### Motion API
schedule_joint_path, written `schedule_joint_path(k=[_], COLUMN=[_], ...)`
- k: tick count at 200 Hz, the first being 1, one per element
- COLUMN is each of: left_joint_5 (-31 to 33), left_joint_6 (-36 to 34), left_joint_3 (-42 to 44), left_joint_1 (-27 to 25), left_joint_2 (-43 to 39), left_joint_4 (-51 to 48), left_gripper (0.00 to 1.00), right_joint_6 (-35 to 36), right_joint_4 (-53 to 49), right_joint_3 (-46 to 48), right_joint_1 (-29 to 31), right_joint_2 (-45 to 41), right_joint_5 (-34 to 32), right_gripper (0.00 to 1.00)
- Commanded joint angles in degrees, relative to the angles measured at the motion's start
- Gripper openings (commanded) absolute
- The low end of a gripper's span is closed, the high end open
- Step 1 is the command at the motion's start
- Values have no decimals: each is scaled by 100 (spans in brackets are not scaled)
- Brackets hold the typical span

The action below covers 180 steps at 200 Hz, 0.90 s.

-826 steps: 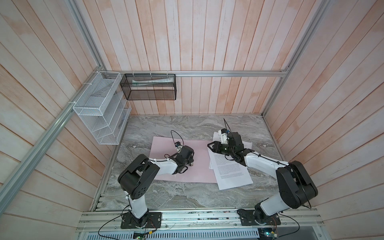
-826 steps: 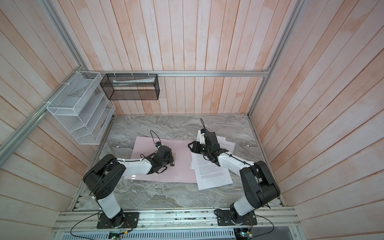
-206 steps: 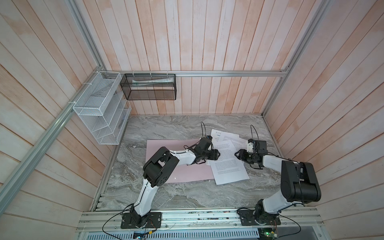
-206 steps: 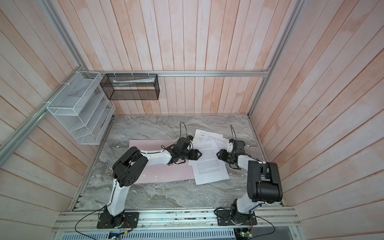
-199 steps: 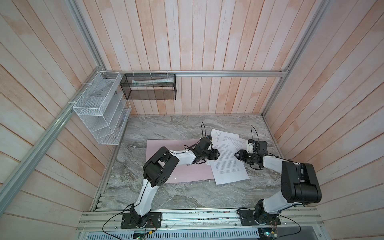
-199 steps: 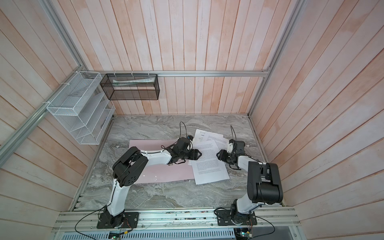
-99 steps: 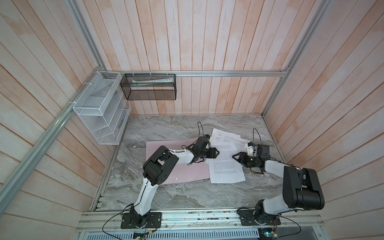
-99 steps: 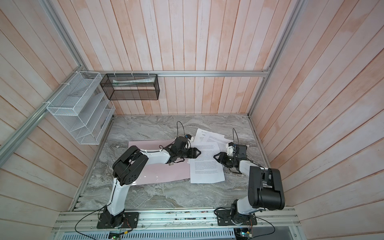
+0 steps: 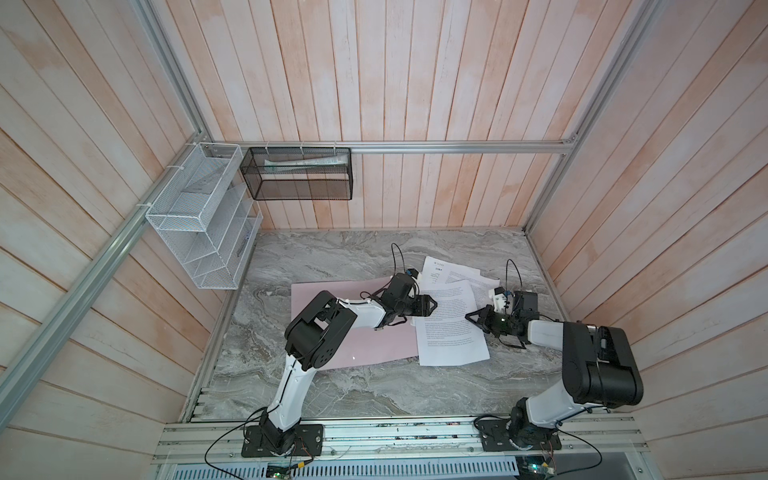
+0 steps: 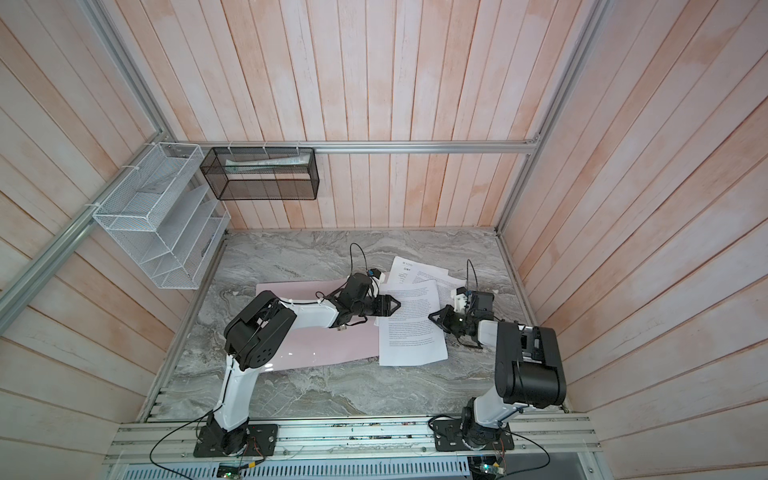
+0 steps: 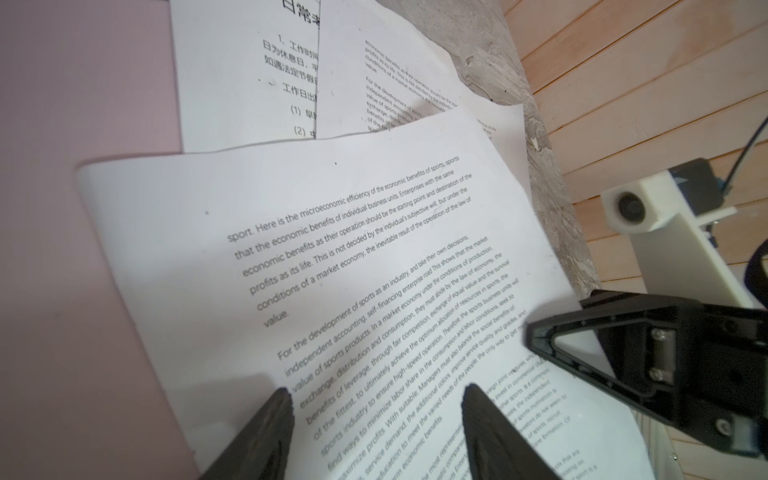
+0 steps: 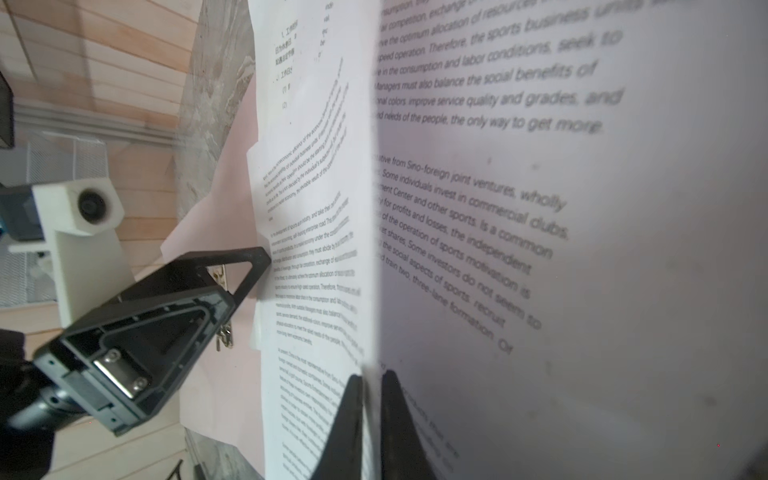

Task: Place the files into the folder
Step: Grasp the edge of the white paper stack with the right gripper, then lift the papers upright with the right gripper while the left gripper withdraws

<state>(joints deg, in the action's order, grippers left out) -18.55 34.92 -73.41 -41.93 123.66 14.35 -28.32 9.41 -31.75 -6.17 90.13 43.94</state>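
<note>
marble tabletop (image 9: 332, 257); left fingers (image 11: 266, 432) apart over files (image 9: 451, 332) beside folder (image 9: 374, 349); right fingers (image 12: 351, 415) pinching files

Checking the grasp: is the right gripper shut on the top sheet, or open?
Shut on it. In the right wrist view the right gripper has jaws nearly together, a ridge of the top sheet pinched between them.

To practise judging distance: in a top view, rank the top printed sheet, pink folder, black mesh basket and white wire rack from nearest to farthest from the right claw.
1. top printed sheet: edge held by the right claw.
2. pink folder: lying flat, to the left.
3. black mesh basket: on the back wall.
4. white wire rack: on the left wall.
</note>
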Motion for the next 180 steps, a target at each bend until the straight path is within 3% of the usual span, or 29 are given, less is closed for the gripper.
schedule_joint_path(k=[1, 41, 73, 104, 146, 180], left_joint_5=[79, -15, -546, -773, -624, -270], left_joint_6=[-33, -138, 4, 154, 456, 649], left_joint_3=[204, 175, 185, 270, 920, 1944], left_joint_1=[58, 96, 330, 475, 621, 721], left_joint_2=[82, -198, -902, -1760, -3103, -4433], left_joint_4=[-516, -650, -750, -891, -830, -810], left_gripper=[67, 67, 68, 71, 72, 72], right_joint_6=[-113, -553, -1807, -2795, -4091, -5148], right_joint_4=[182, 304, 2054, 3046, 4024, 5063], right_joint_3=[38, 2, 460, 607, 386, -185], right_joint_1=[-33, -50, -54, 35, 664, 1593], right_joint_2=[7, -39, -270, -494, -766, -687], right_joint_5=[201, 711, 1691, 2077, 1974, 1294], right_gripper=[0, 0, 0, 0, 0, 0])
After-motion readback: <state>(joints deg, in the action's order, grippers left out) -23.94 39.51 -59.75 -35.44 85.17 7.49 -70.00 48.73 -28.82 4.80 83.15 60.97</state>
